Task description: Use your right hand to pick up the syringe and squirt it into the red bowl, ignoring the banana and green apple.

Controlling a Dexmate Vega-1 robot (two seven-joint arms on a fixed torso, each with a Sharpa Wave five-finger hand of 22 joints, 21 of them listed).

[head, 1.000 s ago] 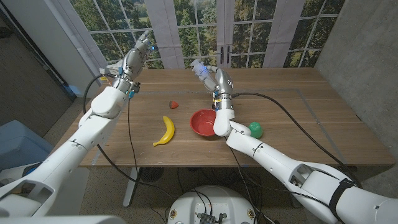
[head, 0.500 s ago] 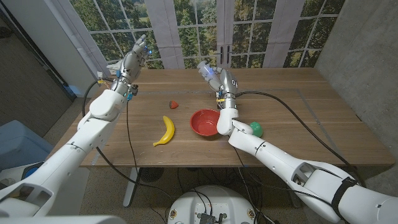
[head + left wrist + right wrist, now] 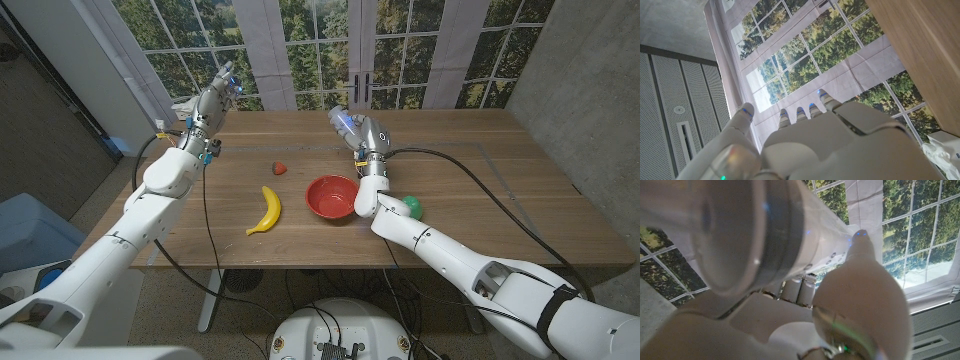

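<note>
right hand (image 3: 362, 133) grips syringe (image 3: 342, 120) above table's far edge, past red bowl (image 3: 332, 196); bring syringe down to table, away from bowl, before letting go; left hand (image 3: 217, 95) spread, idle

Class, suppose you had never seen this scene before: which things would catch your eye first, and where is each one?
First the right hand, raised beyond the red bowl and gripping a clear syringe. Next the bright colours on the wooden table: the bowl mid-table, a yellow banana to its left, a green apple to its right. The left hand hangs empty over the far left corner.
</note>
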